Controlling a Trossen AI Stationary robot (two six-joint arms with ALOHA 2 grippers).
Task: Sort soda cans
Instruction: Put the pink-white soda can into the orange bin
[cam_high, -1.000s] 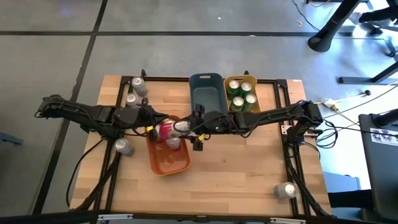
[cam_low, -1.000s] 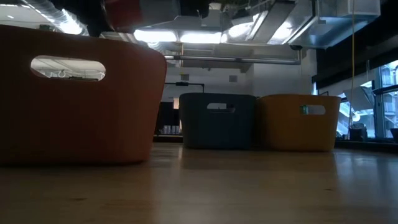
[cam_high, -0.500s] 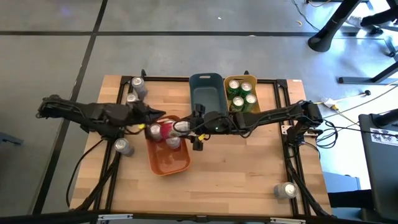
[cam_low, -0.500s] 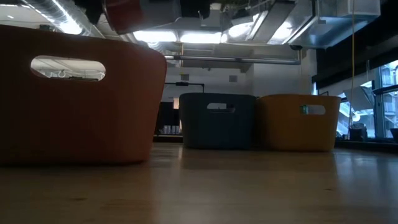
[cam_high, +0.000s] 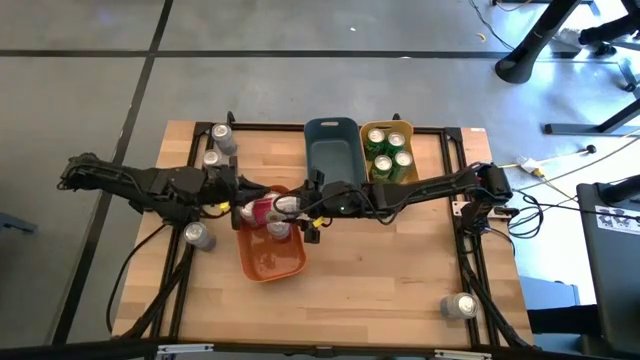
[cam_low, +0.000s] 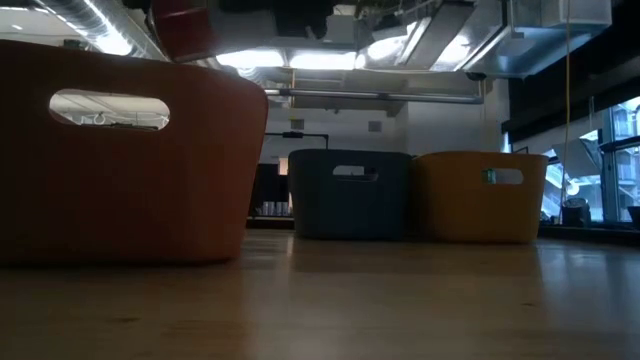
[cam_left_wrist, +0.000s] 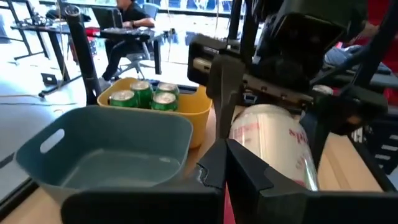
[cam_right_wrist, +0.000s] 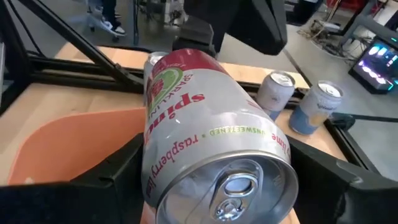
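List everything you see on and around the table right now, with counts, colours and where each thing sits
Red can: one, red and white, on its side in the right gripper, above the orange bin.
Silver cans: two in the orange bin; three at the table's left; one at its near right corner.
Green cans: four, in the yellow bin.
Orange bin: one, mid-table.
Grey bin: one, empty, far side.
Yellow bin: one, beside the grey bin.
Person: one, seated in the room beyond.
Left gripper: shut, beside the red can.
Right gripper: on the red can.
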